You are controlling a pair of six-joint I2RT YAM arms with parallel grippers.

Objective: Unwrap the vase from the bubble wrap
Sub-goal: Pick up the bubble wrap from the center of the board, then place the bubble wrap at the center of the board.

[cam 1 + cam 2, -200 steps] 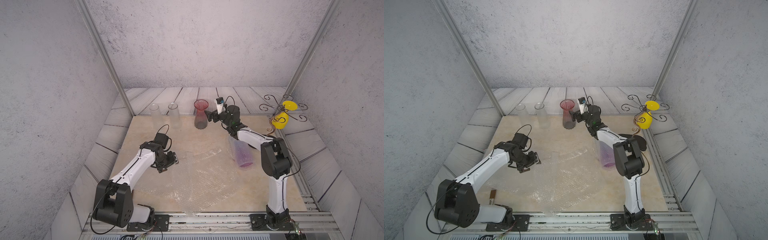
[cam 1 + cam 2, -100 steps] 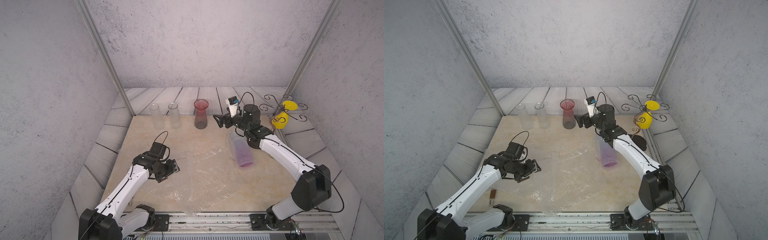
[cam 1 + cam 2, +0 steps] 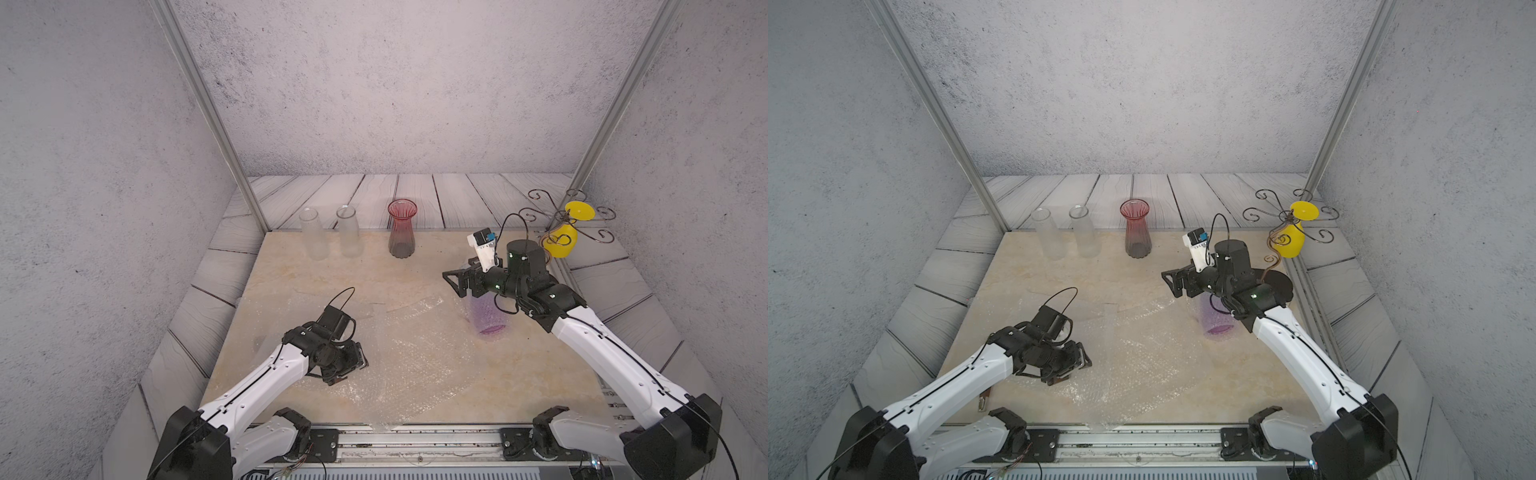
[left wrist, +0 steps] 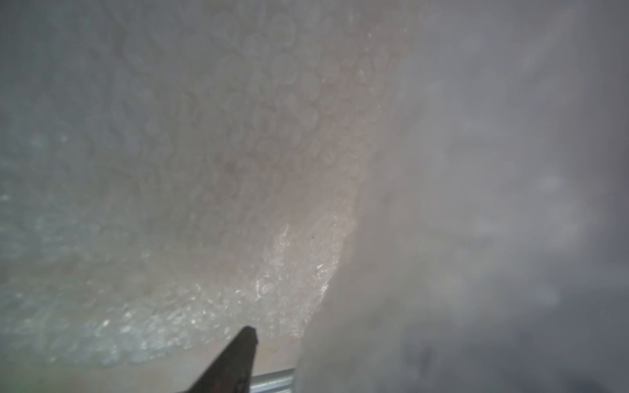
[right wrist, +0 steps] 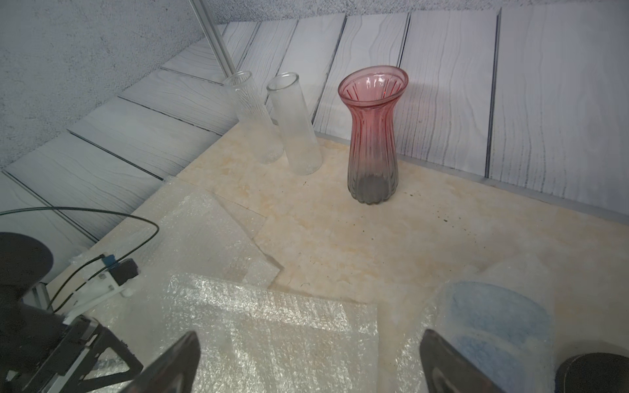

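Note:
The vase (image 3: 487, 316) is purple and lies on its side at the right of the table, still sleeved in clear bubble wrap (image 3: 1216, 318); in the right wrist view it looks bluish (image 5: 493, 326). My right gripper (image 3: 454, 283) hangs open in the air just above and left of it, nothing between its fingers (image 5: 183, 357). My left gripper (image 3: 358, 362) sits low on a flat bubble wrap sheet (image 3: 415, 357) at the centre. In the left wrist view only one dark finger (image 4: 235, 360) shows; a blurred fold of wrap (image 4: 476, 238) covers the other.
At the back edge stand a red ribbed vase (image 3: 402, 235) and two clear cylinder vases (image 3: 314, 235) (image 3: 348, 230). A yellow vase on a wire stand (image 3: 561, 243) is at the back right. Another flat wrap sheet (image 5: 204, 231) lies left of centre.
My right arm has swung back from beside the red vase to above the wrapped vase, still open. My left gripper has slid toward the front over the flat sheet, and its jaws have narrowed.

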